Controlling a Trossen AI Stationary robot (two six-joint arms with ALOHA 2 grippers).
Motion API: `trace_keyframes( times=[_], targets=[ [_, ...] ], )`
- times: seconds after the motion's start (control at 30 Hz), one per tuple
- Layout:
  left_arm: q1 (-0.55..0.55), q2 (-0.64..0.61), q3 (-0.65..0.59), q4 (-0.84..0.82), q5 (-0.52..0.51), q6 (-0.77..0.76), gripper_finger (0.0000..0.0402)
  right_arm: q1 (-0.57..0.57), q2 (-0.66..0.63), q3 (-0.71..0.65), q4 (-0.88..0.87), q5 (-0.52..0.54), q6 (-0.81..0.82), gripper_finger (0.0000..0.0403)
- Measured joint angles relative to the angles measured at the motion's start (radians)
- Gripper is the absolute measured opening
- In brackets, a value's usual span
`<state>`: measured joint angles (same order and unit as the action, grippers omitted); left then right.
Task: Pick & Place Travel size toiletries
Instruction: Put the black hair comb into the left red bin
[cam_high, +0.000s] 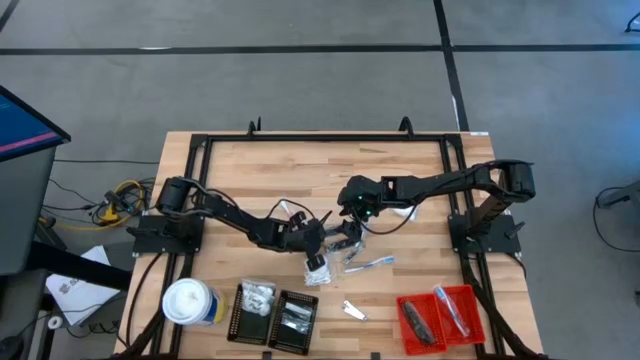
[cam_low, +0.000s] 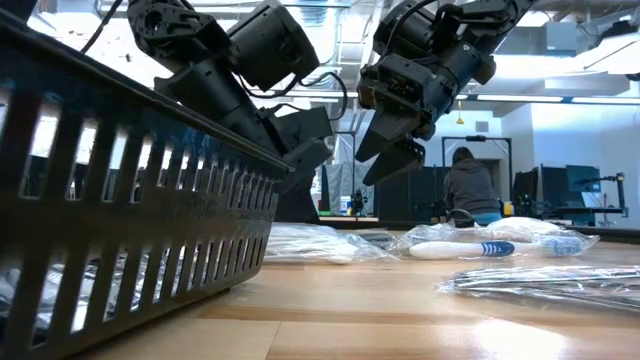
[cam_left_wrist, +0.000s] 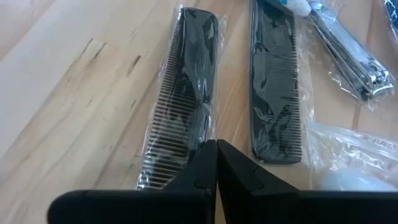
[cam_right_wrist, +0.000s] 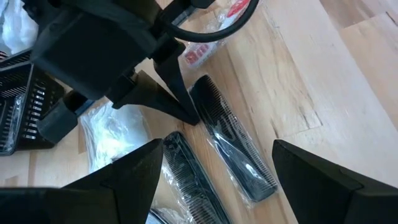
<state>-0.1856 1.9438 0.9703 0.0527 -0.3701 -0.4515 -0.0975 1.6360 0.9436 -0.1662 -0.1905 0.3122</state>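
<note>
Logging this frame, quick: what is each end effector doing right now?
Left end effector: shut, empty, tips at a wrapped black comb.
Right end effector: open, empty, above the combs.

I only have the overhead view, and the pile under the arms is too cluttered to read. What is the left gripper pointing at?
Observer: The left gripper is shut, with its tips at the end of a wrapped black comb. A second comb lies beside it.
Operator: And the right gripper, is it carrying anything?
Observer: No. The right gripper is open and empty, hovering above those two combs.
</note>
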Motion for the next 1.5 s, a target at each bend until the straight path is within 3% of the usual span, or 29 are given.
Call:
trace_keyframes(
  times=[0.33,0.6,0.9,1.23,1.4,1.5],
  targets=[
    [-0.002,0.000,-0.021,0.006,0.002,0.002,0.0001,-0.023,0.122,0.002,0.034,0.001,0.040,0.0296],
    [-0.005,0.000,-0.024,0.005,0.002,0.021,0.0001,-0.042,0.213,0.082,0.042,0.002,0.039,0.0296],
    [-0.006,0.000,-0.026,0.012,0.001,0.021,0.0001,-0.004,0.384,0.247,-0.096,-0.145,-0.021,0.0296],
    [-0.005,0.001,-0.026,0.008,-0.013,0.028,0.0001,0.050,0.324,0.249,-0.167,-0.238,-0.025,0.0296],
    [-0.005,0.001,-0.026,0.011,-0.013,0.024,0.0001,0.077,0.317,0.250,-0.186,-0.231,-0.035,0.0292],
    [-0.005,0.001,-0.027,0.012,-0.011,0.020,0.0001,0.084,0.316,0.250,-0.191,-0.170,-0.025,0.0279]
  ],
)
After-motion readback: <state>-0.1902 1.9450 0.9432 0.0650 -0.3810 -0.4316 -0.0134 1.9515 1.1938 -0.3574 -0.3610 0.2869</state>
